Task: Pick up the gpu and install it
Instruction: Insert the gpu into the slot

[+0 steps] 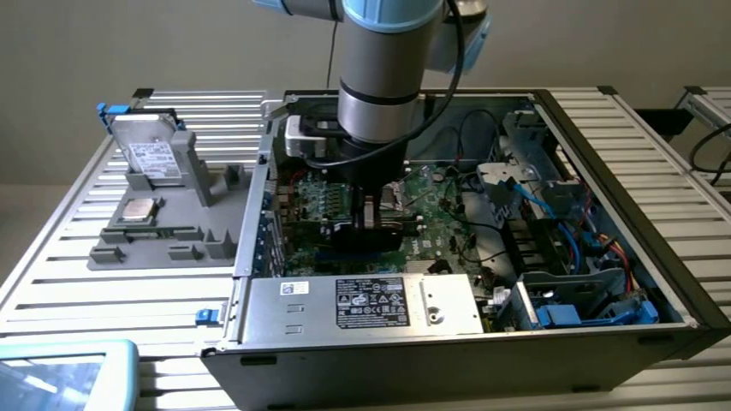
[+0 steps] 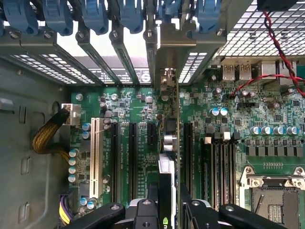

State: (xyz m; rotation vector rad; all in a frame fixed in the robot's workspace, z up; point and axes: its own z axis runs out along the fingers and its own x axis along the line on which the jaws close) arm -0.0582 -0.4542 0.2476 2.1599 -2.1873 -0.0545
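The gripper (image 2: 167,200) is closed narrowly on the gpu (image 2: 165,174), which it holds edge-on and upright over the green motherboard (image 2: 128,143), in line with the black expansion slots (whether it is seated I cannot tell). The arm reaches down into the open computer case (image 1: 639,257). Well apart, at the exterior view's left, a hard drive (image 1: 149,154) stands on a grey holder (image 1: 160,240).

Slatted metal table (image 1: 68,287), open computer case (image 1: 457,360) on it, grey parts rack (image 1: 171,235) beside it

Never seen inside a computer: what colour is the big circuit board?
Green; the circuit board shows best in the wrist view.
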